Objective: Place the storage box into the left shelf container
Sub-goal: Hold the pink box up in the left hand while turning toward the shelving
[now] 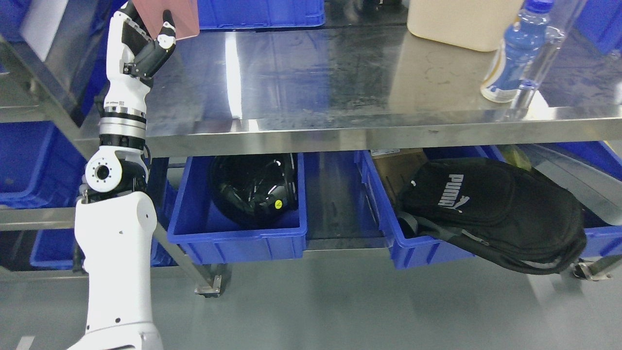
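Note:
My left arm rises along the picture's left side, and its hand [146, 34] is at the top left, fingers curled around the lower edge of a pink storage box [170, 17]. The box is cut off by the top edge of the picture and hangs above the left end of the steel shelf top [301, 82]. Just behind it, at the top edge, stands a blue container [262, 13] on the shelf. My right arm does not show.
A cream jug [461, 24] and a blue drink bottle [517, 53] stand on the shelf's right part. Below are a blue bin [233, 238] with a black helmet [252, 187] and another bin [413, 248] under a black Puma bag [491, 214]. More blue bins [29, 165] sit on a rack at left.

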### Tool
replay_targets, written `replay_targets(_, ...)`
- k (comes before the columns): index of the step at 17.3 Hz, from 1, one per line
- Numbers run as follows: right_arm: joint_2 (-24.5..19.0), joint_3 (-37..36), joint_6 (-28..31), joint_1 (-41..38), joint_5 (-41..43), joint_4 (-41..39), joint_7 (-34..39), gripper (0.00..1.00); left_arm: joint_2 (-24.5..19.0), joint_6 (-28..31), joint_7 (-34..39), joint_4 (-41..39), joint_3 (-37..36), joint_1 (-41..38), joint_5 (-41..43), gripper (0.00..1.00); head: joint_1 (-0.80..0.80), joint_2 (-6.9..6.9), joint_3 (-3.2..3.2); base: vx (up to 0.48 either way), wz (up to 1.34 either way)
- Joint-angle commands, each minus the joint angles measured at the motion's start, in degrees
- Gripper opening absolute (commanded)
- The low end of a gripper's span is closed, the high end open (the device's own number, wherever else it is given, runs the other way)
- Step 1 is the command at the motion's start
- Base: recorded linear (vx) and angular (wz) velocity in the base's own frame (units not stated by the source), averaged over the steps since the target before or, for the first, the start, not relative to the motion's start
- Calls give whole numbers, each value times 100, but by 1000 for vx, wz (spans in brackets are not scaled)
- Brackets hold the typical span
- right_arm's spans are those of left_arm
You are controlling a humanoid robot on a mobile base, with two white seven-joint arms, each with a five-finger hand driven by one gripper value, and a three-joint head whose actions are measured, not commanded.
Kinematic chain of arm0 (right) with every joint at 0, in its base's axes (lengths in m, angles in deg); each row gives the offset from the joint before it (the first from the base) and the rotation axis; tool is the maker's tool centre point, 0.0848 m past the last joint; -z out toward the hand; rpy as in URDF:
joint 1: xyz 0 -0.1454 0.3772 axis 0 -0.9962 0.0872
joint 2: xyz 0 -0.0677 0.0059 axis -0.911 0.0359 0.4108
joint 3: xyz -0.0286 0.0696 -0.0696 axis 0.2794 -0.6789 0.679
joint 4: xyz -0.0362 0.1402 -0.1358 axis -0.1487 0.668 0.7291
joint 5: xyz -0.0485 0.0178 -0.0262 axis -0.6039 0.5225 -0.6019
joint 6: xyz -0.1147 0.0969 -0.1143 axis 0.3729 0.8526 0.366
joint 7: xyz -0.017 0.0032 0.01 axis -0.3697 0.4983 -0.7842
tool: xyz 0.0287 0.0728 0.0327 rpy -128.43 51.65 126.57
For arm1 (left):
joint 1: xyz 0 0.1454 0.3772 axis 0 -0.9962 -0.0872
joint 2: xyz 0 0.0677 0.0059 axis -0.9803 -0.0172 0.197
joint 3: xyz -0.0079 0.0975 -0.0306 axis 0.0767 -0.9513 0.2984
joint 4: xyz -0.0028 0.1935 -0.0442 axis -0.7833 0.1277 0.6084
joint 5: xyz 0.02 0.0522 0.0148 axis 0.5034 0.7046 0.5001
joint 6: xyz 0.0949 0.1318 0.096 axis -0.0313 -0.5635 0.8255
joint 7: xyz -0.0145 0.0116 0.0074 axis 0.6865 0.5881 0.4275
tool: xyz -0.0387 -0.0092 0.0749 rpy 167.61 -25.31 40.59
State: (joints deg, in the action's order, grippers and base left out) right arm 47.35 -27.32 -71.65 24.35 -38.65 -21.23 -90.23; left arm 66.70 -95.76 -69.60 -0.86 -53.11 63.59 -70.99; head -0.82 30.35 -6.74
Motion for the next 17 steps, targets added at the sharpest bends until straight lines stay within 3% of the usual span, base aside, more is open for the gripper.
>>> replay_targets(1, 100, -26, 1, 0, 0, -100, -4, 100, -53, 158, 208, -2507, -997, -1226, -566, 0, 0, 0, 0, -85, 446)
replay_targets(8, 100, -26, 1, 0, 0, -100, -4, 100, -53, -113, -161, -2930, -1359, -2282, -672, 0, 0, 0, 0, -54, 333)
replay_targets(17, 100, -26, 1, 0, 0, -100, -4, 100, -53, -272, -162, -2930, -1306, -2423, -672, 0, 0, 1, 0, -4, 232)
